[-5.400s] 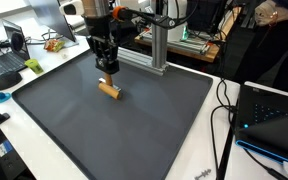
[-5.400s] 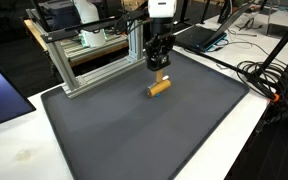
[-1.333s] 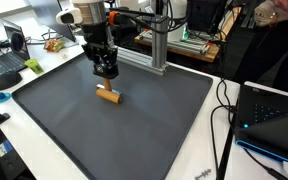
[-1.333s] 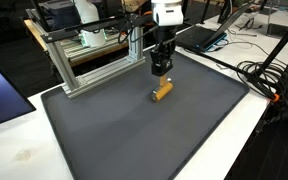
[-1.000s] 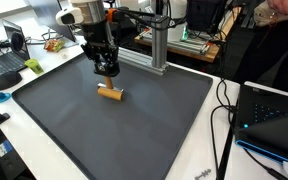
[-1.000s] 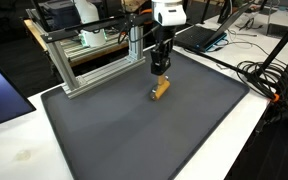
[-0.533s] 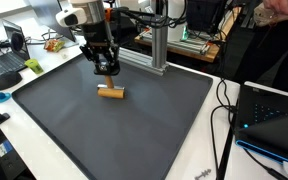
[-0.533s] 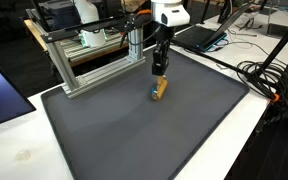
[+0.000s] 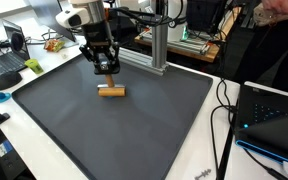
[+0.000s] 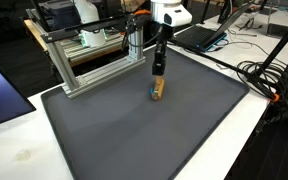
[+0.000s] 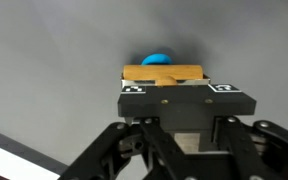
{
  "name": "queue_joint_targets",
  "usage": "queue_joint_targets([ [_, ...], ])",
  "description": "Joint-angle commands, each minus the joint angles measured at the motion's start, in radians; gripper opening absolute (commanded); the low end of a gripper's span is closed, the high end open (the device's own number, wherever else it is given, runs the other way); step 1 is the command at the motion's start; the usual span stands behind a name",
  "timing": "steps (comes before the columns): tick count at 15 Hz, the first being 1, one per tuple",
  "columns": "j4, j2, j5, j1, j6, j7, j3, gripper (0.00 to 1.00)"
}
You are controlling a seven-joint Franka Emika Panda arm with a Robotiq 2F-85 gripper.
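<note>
A short wooden roller (image 9: 111,91) (image 10: 158,88) sits at the tips of my gripper (image 9: 108,79) (image 10: 157,74), low over the dark grey mat (image 9: 114,135) (image 10: 134,135). The gripper points straight down and is shut on the roller's handle. In both exterior views I cannot tell whether the roller touches the mat. In the wrist view the roller (image 11: 162,72) shows as a tan bar just past the gripper (image 11: 164,92) body, with a small blue thing (image 11: 156,58) beyond it. The gripper's body hides its fingertips there.
An aluminium frame (image 9: 156,45) (image 10: 89,62) stands at the mat's back edge, close behind the arm. Black cables (image 9: 224,110) (image 10: 269,80) trail beside the mat. A laptop (image 9: 272,112) lies at one side, and desks with clutter surround the table.
The gripper has turned about its vertical axis and the roller has turned with it, staying in nearly the same spot over the mat.
</note>
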Motion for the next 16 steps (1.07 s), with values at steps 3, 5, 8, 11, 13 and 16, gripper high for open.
queue_joint_targets([
  [3,-0.042,0.022,-0.063,-0.012,-0.064,-0.094,0.004,0.22],
  [5,-0.046,0.021,-0.074,-0.011,-0.071,-0.122,0.003,0.22],
  [8,-0.054,0.018,-0.094,-0.009,-0.069,-0.163,0.000,0.22],
  [11,-0.060,0.014,-0.122,-0.004,-0.068,-0.197,-0.005,0.22],
  [13,-0.064,0.012,-0.142,0.000,-0.074,-0.215,-0.008,0.22],
  [16,-0.066,0.011,-0.176,0.006,-0.083,-0.237,-0.011,0.22],
])
